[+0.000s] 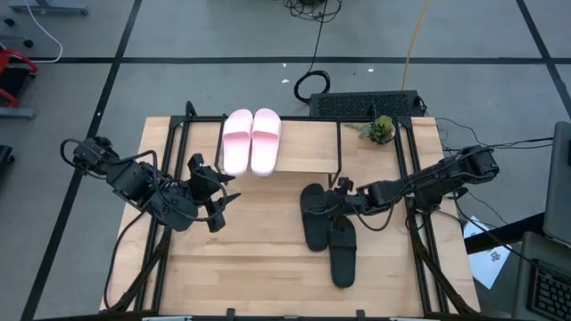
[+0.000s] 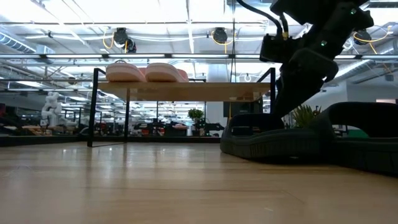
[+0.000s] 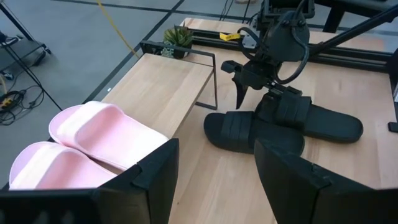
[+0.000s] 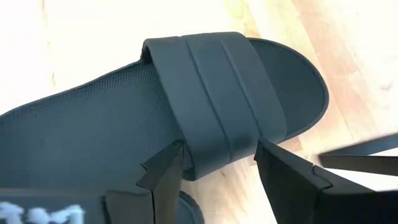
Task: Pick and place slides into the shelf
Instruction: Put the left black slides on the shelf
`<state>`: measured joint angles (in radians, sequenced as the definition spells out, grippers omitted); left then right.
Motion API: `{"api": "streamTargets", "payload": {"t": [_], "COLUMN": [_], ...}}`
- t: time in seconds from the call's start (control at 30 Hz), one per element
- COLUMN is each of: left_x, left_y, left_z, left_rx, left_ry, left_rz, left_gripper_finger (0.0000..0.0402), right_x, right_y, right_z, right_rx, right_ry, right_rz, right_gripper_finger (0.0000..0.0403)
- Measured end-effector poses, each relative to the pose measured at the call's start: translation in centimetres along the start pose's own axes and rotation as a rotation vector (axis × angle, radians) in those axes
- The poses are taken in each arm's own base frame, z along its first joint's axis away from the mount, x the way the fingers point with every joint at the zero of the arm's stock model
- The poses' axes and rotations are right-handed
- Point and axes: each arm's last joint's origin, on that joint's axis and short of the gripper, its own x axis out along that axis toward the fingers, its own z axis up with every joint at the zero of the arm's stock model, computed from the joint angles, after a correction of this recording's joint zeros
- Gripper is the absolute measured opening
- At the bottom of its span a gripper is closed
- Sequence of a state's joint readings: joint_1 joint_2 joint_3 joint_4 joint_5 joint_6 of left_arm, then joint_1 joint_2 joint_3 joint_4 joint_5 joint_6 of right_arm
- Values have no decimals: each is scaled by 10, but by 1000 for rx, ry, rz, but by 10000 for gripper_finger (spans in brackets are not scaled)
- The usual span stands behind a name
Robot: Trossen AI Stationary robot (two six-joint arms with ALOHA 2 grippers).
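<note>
so going left to right: the left tool (image 1: 217, 198) is parked over the bare wooden tabletop (image 1: 259, 250) with its fingers apart and nothing in them, just waiting. The pale pink pair of rubbery slides (image 1: 251, 140) already sits on the light wooden shelf with thin black legs (image 1: 308, 143), side by side, long axis running front to back across the board. The matte black pair of slides (image 1: 326, 234) is down on the tabletop, in front of the shelf, both long ways front to back too, one staggered closer to the front edge than the other. The right tool (image 4: 217, 163) is the one working, fingers spread wide and straddling the wide strap of the slide nearer the shelf (image 4: 224, 106), not clamped yet as far as I can see. I'd say drop a touch lower so the fingers get right around the strap edge before squeezing, grab near the strap's middle so the thing doesn't swing, then lift clear of its partner since they sit touching or nearly so
</note>
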<state>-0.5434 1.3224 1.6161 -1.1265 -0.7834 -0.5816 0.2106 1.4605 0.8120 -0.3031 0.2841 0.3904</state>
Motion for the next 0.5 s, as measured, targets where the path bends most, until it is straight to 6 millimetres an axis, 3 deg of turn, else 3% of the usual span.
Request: {"api": "streamTargets", "payload": {"t": [0.5], "left_x": [0], "left_y": [0], "left_z": [-1], "left_rx": [6], "left_ry": [7], "left_rz": [-1], "left_gripper_finger": [212], "right_x": [16], "right_y": [8], "right_z": [-3], "right_rx": [30], "right_ry": [7], "right_rz": [-5], "right_gripper_finger": [194]}}
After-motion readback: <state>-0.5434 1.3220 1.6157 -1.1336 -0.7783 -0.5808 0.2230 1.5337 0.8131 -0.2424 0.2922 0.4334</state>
